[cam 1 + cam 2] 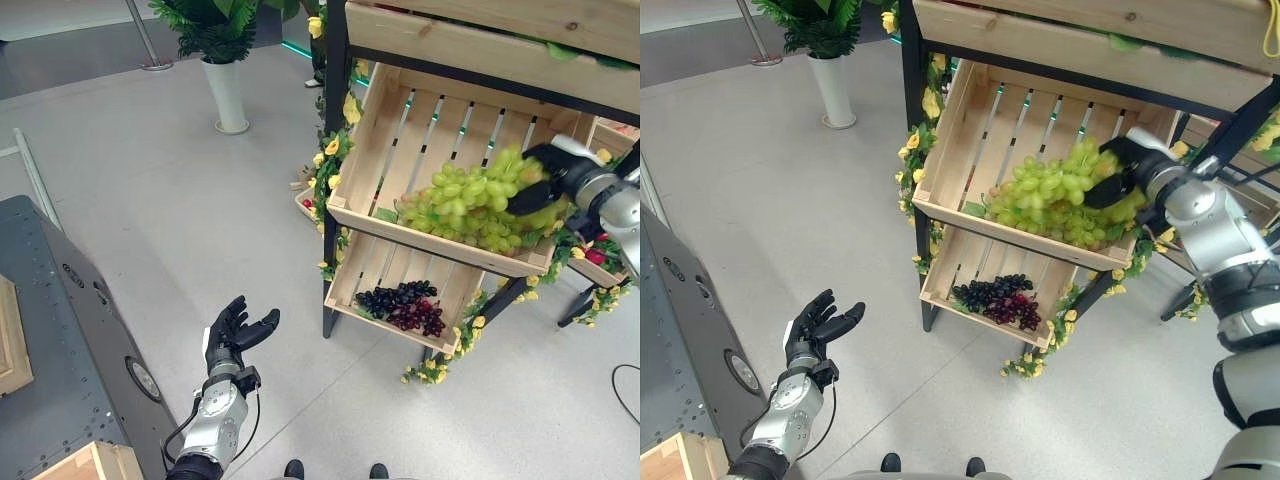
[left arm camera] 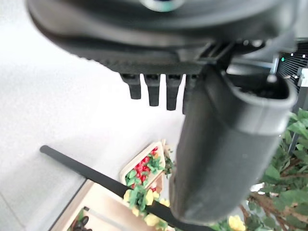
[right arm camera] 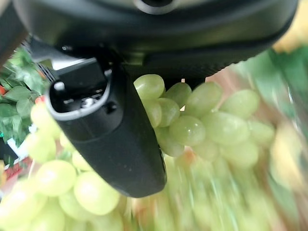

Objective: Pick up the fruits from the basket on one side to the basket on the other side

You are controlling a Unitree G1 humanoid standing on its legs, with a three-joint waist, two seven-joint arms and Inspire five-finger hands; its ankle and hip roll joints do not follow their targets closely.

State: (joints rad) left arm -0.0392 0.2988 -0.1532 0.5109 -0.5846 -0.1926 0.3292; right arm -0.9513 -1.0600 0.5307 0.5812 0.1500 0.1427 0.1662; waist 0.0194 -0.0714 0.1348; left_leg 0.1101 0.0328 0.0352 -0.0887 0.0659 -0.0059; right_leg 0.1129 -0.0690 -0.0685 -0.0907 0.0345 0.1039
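Observation:
A big bunch of green grapes (image 1: 465, 205) lies in the upper slatted wooden crate (image 1: 375, 150) of a black-framed stand. My right hand (image 1: 538, 182) reaches in from the right, its fingers curled over the bunch's right end. In the right wrist view the grapes (image 3: 202, 125) press against the palm behind the thumb (image 3: 110, 134). A bunch of dark purple grapes (image 1: 405, 305) rests in the lower crate (image 1: 350, 280). My left hand (image 1: 235, 335) hangs low on the left over the floor, open with fingers spread and holding nothing.
Yellow flower garlands wind round the stand's legs. A small basket of red fruit (image 1: 600, 255) sits behind the stand on the right. A grey machine (image 1: 60, 340) and a wooden box (image 1: 90, 462) stand at my left. A potted plant (image 1: 227, 95) stands further back.

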